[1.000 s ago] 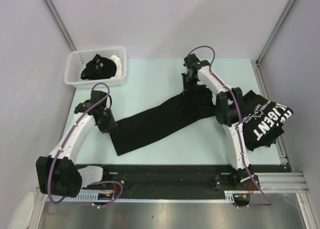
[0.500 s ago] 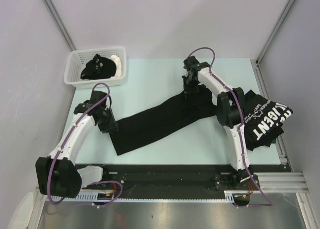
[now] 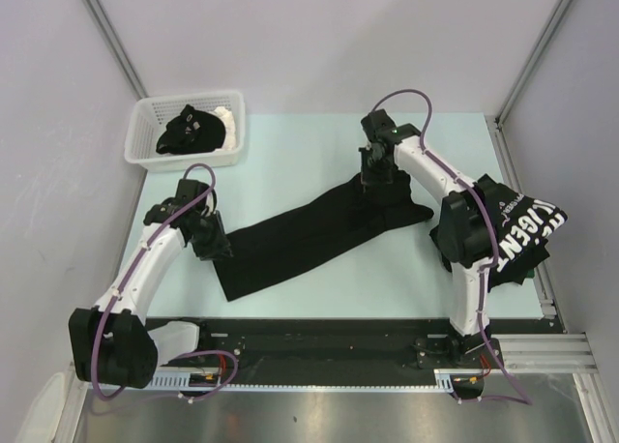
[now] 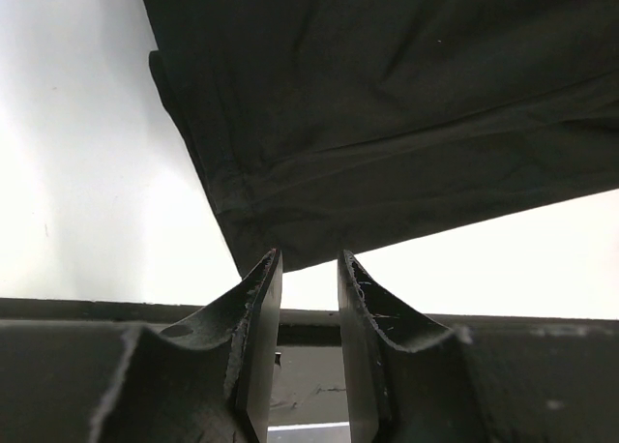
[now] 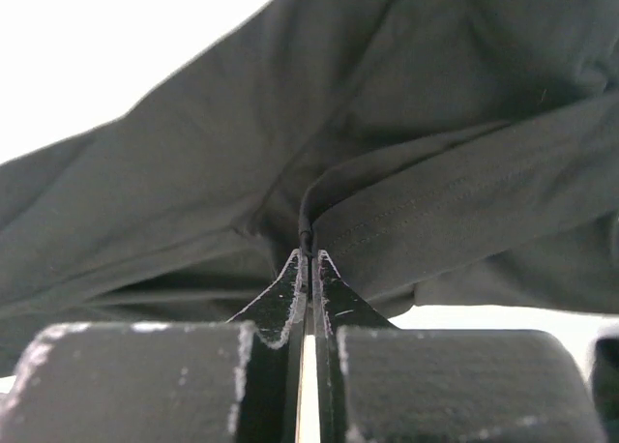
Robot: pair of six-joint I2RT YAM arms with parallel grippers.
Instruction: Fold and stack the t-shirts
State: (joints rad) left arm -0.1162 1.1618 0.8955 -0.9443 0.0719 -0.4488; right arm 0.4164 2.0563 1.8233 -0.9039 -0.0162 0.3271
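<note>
t-shirt (image 3: pixel 309 238) on the table (image 3: pixel 290 162): plain black, folded lengthwise into a long narrow strip. It runs diagonally from near-left to far-right. No print is showing on this face. The near-left end is cut square with a stitched hem visible (image 4: pixel 387 124). The far-right end is bunched and creased.

right gripper (image 3: pixel 379 185): fingers pressed together on a raised fold of the t-shirt at its far-right end. The wrist cam shows a hemmed edge pinched between the tips (image 5: pixel 308 254), with fabric (image 5: pixel 242 172) draped away on both sides.

left gripper (image 3: pixel 217 250): at the near-left end of the strip. There is a narrow gap between the fingers and nothing in it (image 4: pixel 308 259). The shirt corner sits just past the tips. Can't tell whether the tips touch the cloth.

stacked t-shirts (image 3: pixel 527 232): black pile with big white lettering on top, at the right table edge. It is partly hidden behind the right arm.

basket (image 3: pixel 137 133): white, slotted, at the far-left corner. A crumpled t-shirt (image 3: pixel 189 132), also black, lies inside.
</note>
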